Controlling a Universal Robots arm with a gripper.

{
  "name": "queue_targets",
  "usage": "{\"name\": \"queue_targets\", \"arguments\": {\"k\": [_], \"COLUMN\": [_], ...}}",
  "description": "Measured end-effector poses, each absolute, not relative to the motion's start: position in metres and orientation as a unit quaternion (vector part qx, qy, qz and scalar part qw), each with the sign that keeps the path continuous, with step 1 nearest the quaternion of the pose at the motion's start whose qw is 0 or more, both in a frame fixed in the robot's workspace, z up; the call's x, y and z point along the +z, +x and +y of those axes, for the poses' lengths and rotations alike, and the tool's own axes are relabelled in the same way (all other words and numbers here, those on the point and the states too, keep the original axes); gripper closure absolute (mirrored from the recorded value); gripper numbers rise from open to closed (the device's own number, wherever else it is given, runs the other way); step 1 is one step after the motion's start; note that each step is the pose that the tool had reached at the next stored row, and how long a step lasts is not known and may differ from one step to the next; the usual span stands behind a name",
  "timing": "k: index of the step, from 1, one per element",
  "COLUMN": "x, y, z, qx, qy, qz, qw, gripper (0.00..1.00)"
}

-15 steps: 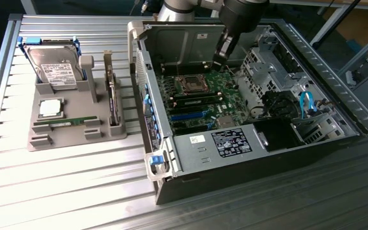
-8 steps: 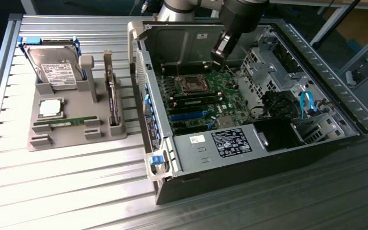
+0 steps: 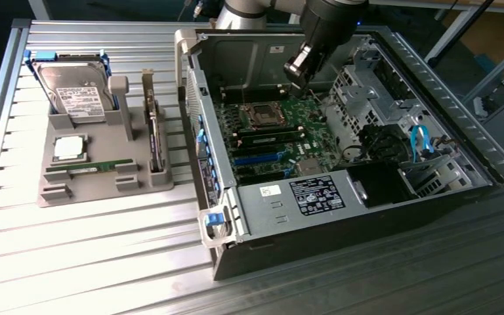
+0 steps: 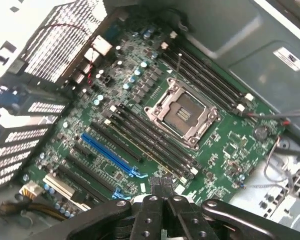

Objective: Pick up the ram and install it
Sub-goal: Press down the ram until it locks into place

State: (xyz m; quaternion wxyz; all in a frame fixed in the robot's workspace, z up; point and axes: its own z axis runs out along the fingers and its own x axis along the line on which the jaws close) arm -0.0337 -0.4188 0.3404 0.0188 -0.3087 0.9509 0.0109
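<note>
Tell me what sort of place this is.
Probably a lab bench set up for computer assembly: an open desktop case with its motherboard bared lies on a slatted metal table, beside a grey fixture holding the ram and a hard drive.

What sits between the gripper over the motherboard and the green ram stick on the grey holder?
In the exterior view, the open computer case's upright side wall and the dark bracketed card stand between the gripper and ram stick.
</note>
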Motion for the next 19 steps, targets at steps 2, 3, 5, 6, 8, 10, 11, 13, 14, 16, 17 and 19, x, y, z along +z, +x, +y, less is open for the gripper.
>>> {"name": "queue_targets", "arguments": {"k": [2,3,5,6,8,10,11,13,14,16,17,19], "x": [0.3403,0.3403,0.3402,0.3402,0.3402,0.3401,0.3401,0.3401,0.3401,0.3400,0.3400,0.3399], "y": [-0.0337,-0.0337,-0.0337,-0.0337,-0.0337,-0.0337,-0.0337,-0.0337,-0.0337,-0.0337,-0.0337,-0.0337], "z": [-0.4188,-0.4188,-0.4188,-0.4188,-0.4188,-0.4188,-0.4188,-0.4188,-0.4188,-0.4188,-0.4188,-0.4188], "qx": [0.010,0.010,0.010,0.010,0.010,0.009,0.009,0.009,0.009,0.008,0.008,0.008], "qy": [-0.290,-0.283,-0.269,-0.262,-0.248,-0.232,-0.225,-0.207,-0.198,-0.183,-0.172,-0.158], "qz": [0.957,0.959,0.963,0.965,0.969,0.973,0.974,0.978,0.980,0.983,0.985,0.987], "qw": [0.019,0.019,0.019,0.019,0.020,0.020,0.020,0.020,0.020,0.020,0.020,0.020], "gripper": [0.89,0.89,0.89,0.89,0.89,0.89,0.89,0.89,0.89,0.89,0.89,0.89]}}
